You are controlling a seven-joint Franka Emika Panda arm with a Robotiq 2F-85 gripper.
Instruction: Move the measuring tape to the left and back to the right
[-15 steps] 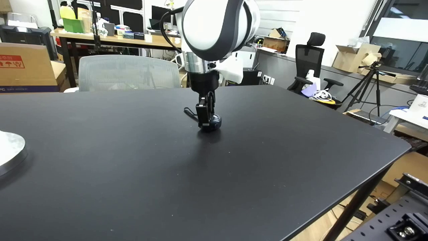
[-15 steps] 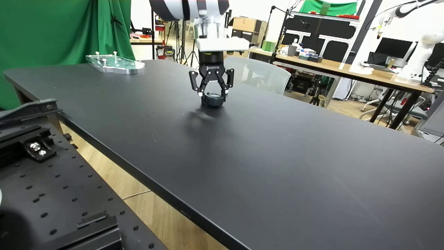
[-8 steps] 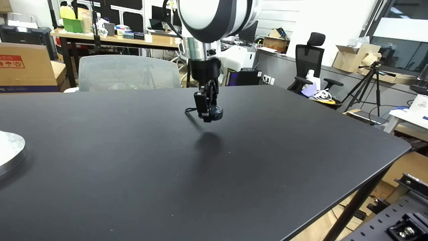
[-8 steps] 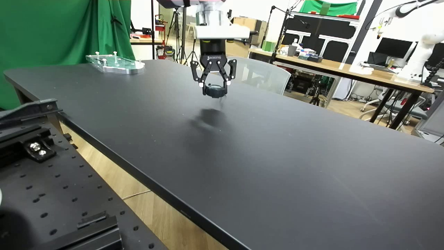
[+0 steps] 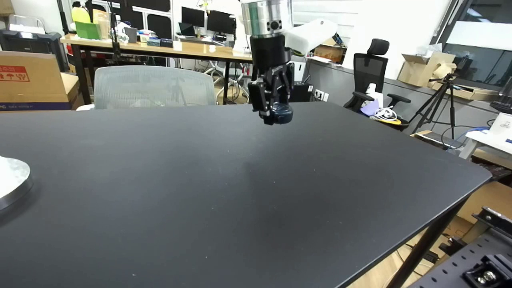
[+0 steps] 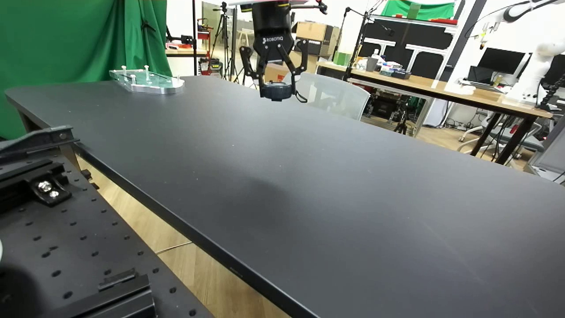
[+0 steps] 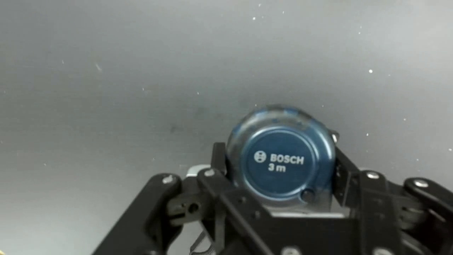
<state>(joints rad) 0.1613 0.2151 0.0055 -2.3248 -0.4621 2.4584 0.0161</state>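
The measuring tape (image 5: 283,114) is a small rounded dark blue case. It is held in the air above the black table (image 5: 168,192). In the other outside picture it also hangs between the fingers, the tape (image 6: 277,92) lying flat with its wrist strap dangling beside it. In the wrist view the tape (image 7: 279,166) shows its round face with "BOSCH 3 m" up toward the camera. My gripper (image 6: 277,88) is shut on it, one finger pressed on each side. Part of the tape's lower edge is hidden by the gripper body in the wrist view.
A white round plate (image 5: 14,180) stands at the table's left edge in an exterior view. A clear board with pegs (image 6: 148,84) lies at the table's far end. A grey mesh chair (image 5: 154,88) stands behind the table. A black perforated mount (image 6: 88,238) borders the near side.
The gripper has lifted the tape off the table and risen well above it. In an exterior view it has also shifted right. The strap now hangs at the tape's side.
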